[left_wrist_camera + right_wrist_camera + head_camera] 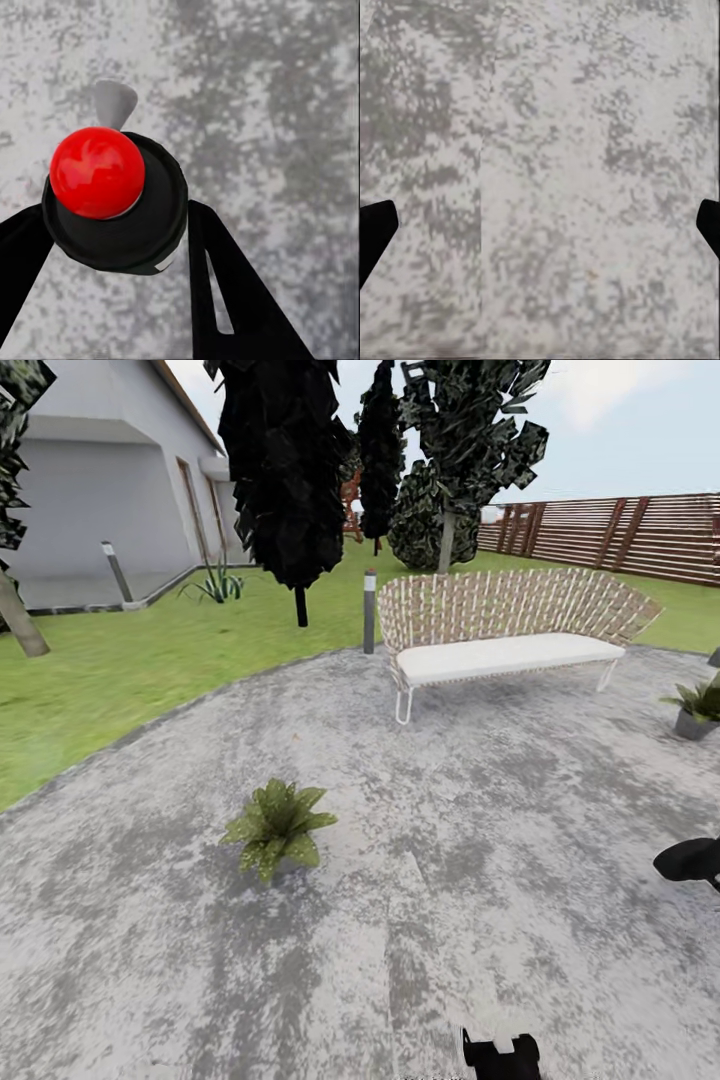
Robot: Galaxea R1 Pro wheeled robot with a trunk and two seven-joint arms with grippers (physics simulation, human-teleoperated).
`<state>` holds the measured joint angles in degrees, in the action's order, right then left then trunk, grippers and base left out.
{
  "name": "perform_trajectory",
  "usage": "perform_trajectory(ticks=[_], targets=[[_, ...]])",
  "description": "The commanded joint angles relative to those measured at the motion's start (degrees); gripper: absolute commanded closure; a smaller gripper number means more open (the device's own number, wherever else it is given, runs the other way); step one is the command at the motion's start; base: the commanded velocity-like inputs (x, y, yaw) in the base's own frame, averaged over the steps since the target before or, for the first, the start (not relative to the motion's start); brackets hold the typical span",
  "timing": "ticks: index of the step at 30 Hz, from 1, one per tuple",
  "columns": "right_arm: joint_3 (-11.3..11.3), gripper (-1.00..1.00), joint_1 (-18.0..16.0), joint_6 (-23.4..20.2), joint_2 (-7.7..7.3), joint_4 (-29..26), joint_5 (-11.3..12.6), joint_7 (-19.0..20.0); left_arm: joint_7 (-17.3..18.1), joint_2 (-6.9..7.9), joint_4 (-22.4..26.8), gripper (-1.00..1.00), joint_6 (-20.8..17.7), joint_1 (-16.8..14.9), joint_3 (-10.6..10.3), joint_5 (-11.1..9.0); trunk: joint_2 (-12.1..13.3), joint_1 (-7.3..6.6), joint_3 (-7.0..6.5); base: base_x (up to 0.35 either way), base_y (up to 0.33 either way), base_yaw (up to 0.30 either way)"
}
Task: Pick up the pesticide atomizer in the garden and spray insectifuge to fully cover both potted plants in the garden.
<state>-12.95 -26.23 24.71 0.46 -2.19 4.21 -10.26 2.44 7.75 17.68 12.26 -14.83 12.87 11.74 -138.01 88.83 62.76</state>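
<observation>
Atomizer (112,199) clamped between left gripper (112,247) fingers; pickup done.
Right gripper (540,225) wide open, empty; near plant speckled with spray, far one apparently unsprayed; spraying remains.

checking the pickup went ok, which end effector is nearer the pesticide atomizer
Left. The left end effector has the pesticide atomizer between its fingers, red top towards the camera. The right end effector is open over bare paved patio, nothing between its fingers.
</observation>
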Motion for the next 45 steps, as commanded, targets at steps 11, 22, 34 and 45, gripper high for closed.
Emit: perform_trajectory(ticks=[11, 22, 34, 45], targets=[[-0.49, -1.0, -0.03, 0.16, -0.02, 0.08, 0.44, -0.12, 0.02, -1.0, -0.01, 1.0, 0.5, -0.02, 0.49, 0.48, -0.02, -0.01, 0.04, 0.0, 0.0, -0.3], [-0.44, -1.0, -0.01, 0.16, -0.26, 0.08, 0.51, -0.11, -0.24, -1.68, -0.62, 1.0, 2.14, -0.02, 0.53, 0.45, -0.02, -0.01, 0.04, 0.0, 0.0, -0.3], [-0.41, -1.0, -0.02, 0.16, -0.46, 0.03, 0.53, -0.12, -0.2, -1.6, -0.72, 1.0, 2.24, -0.02, 0.4, -2.76, -0.02, -0.01, 0.04, 0.0, 0.0, -0.3], [-0.41, -1.0, -0.01, 0.16, -0.46, 0.07, 0.53, -0.12, -0.16, -1.68, -0.97, 1.0, 2.22, -0.02, 0.14, -2.52, -0.02, -0.01, 0.04, 0.0, 0.0, -0.3]])
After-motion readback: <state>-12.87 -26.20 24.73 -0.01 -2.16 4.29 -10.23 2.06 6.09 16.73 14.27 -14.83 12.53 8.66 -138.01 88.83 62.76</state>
